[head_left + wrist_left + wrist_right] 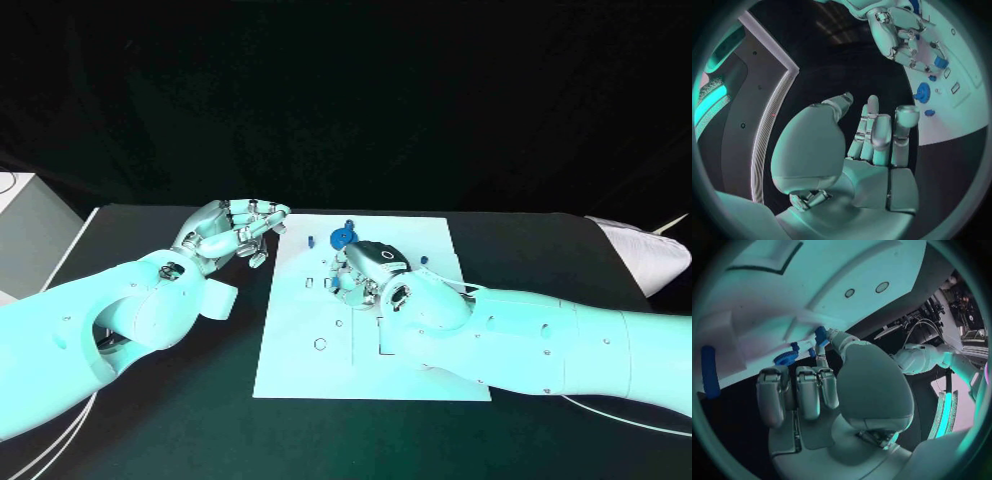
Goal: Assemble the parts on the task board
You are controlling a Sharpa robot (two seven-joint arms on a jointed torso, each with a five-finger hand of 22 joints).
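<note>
The white task board lies in the middle of the black table. My right hand hovers over its far half with fingers curled down, and its thumb and a finger pinch a small blue part, also seen from the left wrist. Just beyond that hand, a round blue part sits on the board near its far edge, with a short blue peg to its left. My left hand is raised beside the board's far left corner, fingers apart and holding nothing.
The board's near half carries several small holes and slots. A white box stands at the table's far left, and a pale bundle lies at the right edge. Thin cables trail near the front right.
</note>
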